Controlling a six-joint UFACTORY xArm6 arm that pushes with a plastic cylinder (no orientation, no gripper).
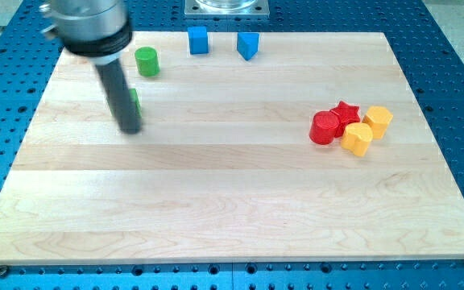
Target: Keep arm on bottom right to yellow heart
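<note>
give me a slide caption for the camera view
My tip sits at the board's upper left beside a green block, far from the two yellow blocks at right.

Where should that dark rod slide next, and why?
Probably toward the view's lower right. My tip sits far left beside a partly hidden green block, while the two yellow blocks lie at the right; which is the heart is hard to tell.

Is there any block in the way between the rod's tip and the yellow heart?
Yes. My tip is at the view's left beside a green block. The yellow heart sits far right, with red blocks between. The red blocks touch the heart's left side, so I should pass below them.
</note>
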